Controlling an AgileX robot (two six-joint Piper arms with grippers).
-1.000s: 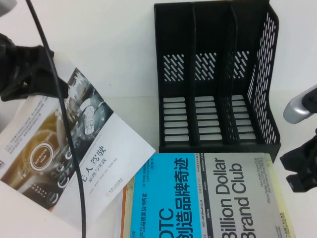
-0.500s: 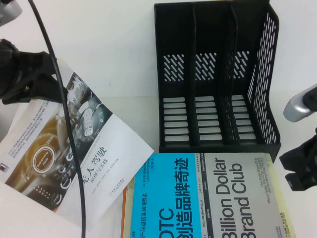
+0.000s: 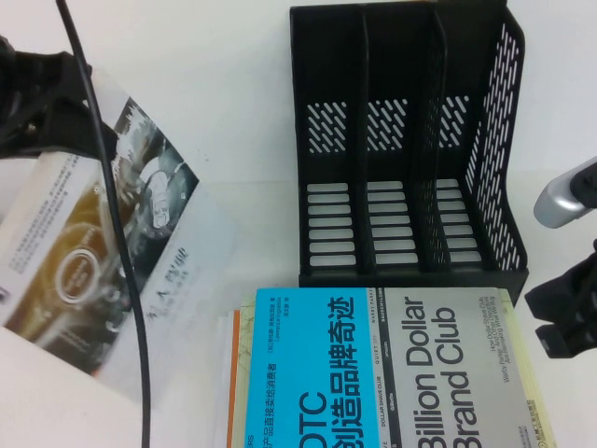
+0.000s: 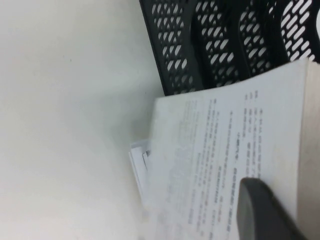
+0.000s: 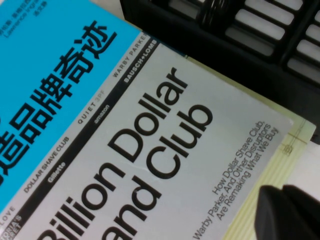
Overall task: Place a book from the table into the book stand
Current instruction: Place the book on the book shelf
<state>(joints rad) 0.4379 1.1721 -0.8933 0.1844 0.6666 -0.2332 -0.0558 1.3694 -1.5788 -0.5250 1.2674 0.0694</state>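
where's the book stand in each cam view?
High: book stand upper centre-right, behind the cyan-and-grey book.
Left wrist: perforated side along the top edge.
Right wrist: slotted base across the top.
Shared landmark: its white-backed slots.

Your white table [image 3: 224, 103] carries 1 black book stand [image 3: 410, 149] and a cyan-and-grey book [image 3: 373, 373] just beside it.

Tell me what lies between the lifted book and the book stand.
High view: only bare table separates the book, held by the left gripper, from the book stand. Right gripper waits aside.
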